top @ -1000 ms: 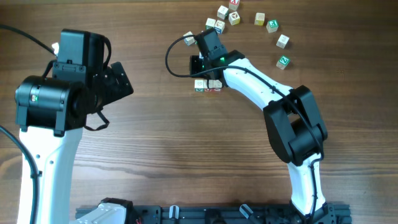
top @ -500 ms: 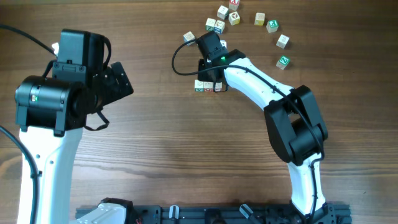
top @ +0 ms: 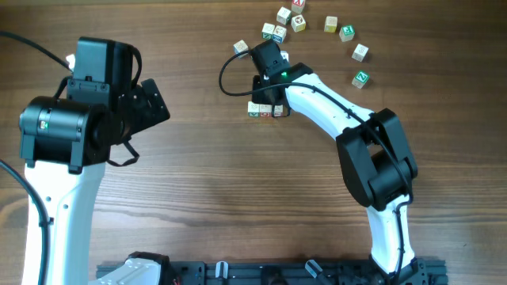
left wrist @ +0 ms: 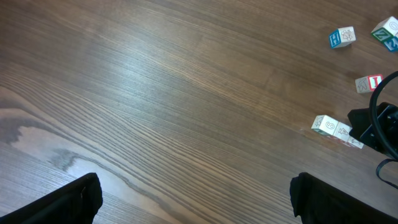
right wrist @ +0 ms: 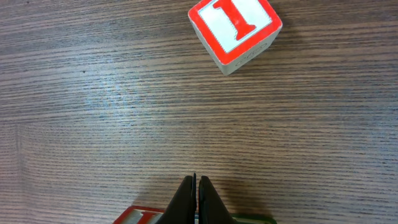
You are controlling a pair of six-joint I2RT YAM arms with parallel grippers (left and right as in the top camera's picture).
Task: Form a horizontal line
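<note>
Over the last second the right fingers (right wrist: 190,194) have shifted slightly right and now sit directly above the horizontal line (top: 256,110), which lies on the table (top: 238,198) just below the loose cubes (top: 348,33). They are pressed together, holding nothing. The left fingers (left wrist: 68,202) are spread wide and idle. The joined cubes look light, rigid and easily knocked askew, so they are probably best pushed squarely on a flat side.

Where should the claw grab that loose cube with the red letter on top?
Take the red-letter cube from above, across two opposite flat sides. It sits flat with nothing touching it, but turned askew to the shut right claw, so open and turn the wrist first.
</note>
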